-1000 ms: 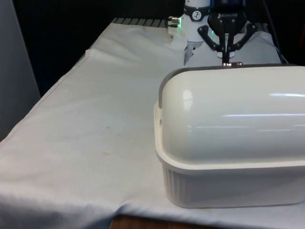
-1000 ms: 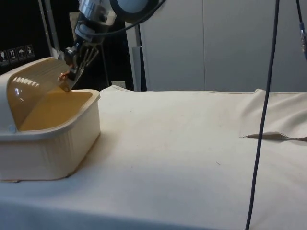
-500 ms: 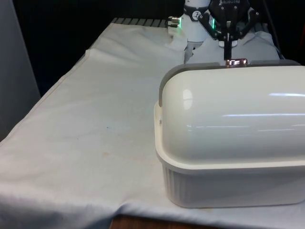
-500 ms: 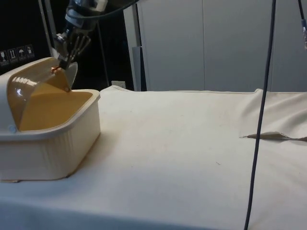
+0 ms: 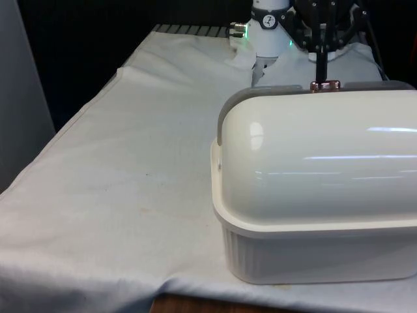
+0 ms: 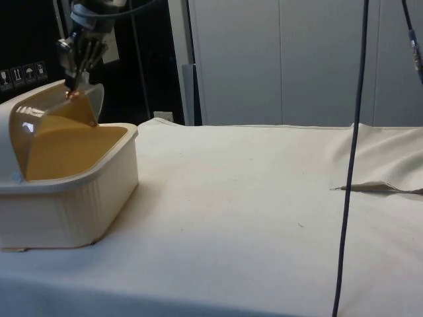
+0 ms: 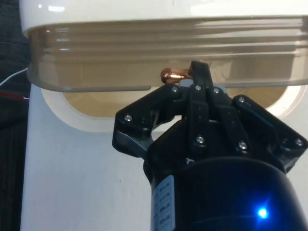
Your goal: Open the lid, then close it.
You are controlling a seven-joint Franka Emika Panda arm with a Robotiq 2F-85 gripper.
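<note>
A: Tablecloth (image 5: pixel 130 163), white, on the front view's left; to its right the cream bread box (image 5: pixel 313 248), ribbed tub below, rounded roll-top lid (image 5: pixel 313 163) above. What lies further right?

B: In the front view, nothing more; the box runs to the picture's edge. Above the lid's far edge stands the gripper (image 5: pixel 321 77), its fingers drawn together against the small copper knob (image 5: pixel 324 85).

A: And from the side?

B: The box (image 6: pixel 66 205) sits at the left end of the table. The lid (image 6: pixel 39 112) is rolled partly back, the tub's mouth open beneath it, and the gripper (image 6: pixel 71 89) presses against the knob (image 6: pixel 71 94) at the lid's raised edge. The wrist view confirms it: fingers closed, knob (image 7: pixel 171 74) beside them, lid edge (image 7: pixel 163 62) just beyond.

A: How would the lid handle?

B: Probably light, stiff plastic, glossy and slippery. The knob looks like the only sound hold, and a small one; I would expect the lid to want guiding along its arc, not straight pulling.
</note>
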